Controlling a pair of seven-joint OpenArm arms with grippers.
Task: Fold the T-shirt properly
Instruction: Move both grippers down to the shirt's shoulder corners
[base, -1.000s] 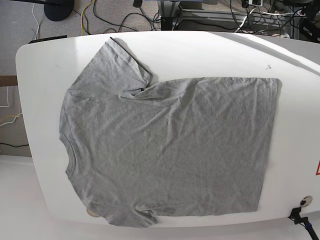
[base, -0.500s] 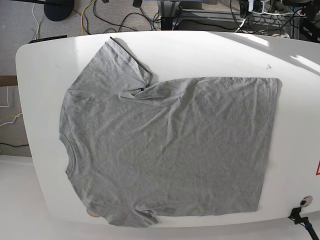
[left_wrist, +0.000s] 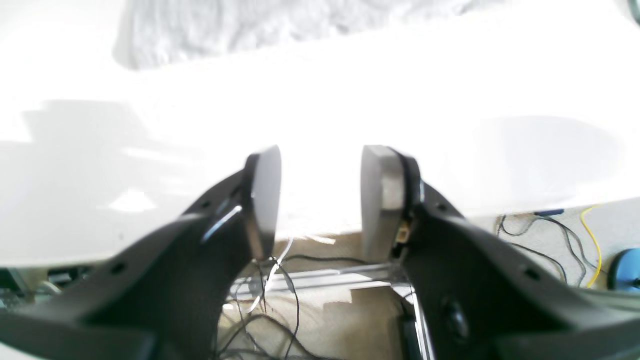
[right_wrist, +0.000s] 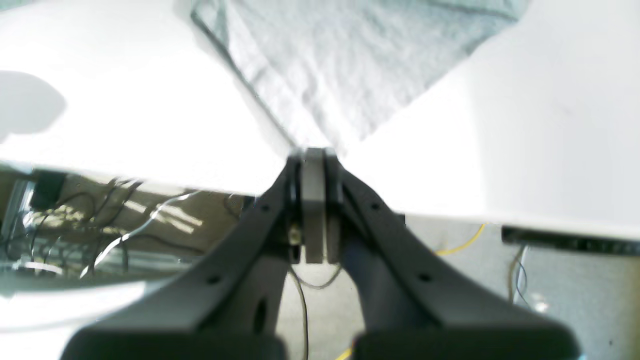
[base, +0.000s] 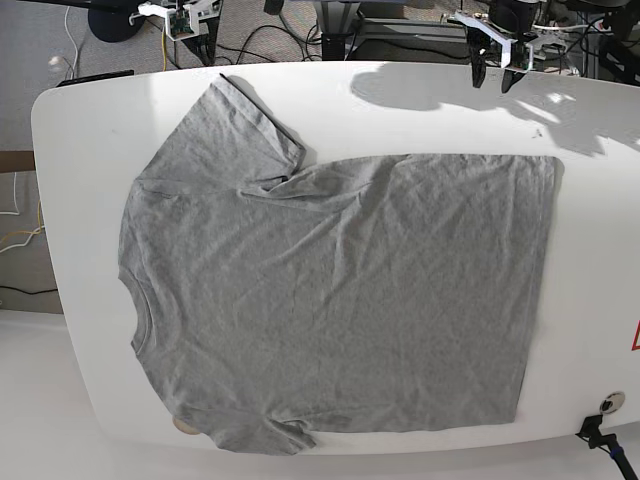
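Lying flat on table (base: 80, 120), T-shirt (base: 340, 300); your left gripper (left_wrist: 320, 200) spread, right gripper (right_wrist: 314, 165) pressed together, empty.

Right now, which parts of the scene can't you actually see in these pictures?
- T-shirt underside: base view, hidden against the table.
- Arms: base view, cut off by the top edge.
- Left gripper, right gripper: wrist views, blurred.
- Table surface: wrist views, washed out by glare.

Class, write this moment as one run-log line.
T-shirt: flat, unfolded | left hand: open, over table edge | right hand: shut, empty, near sleeve | stage: approach
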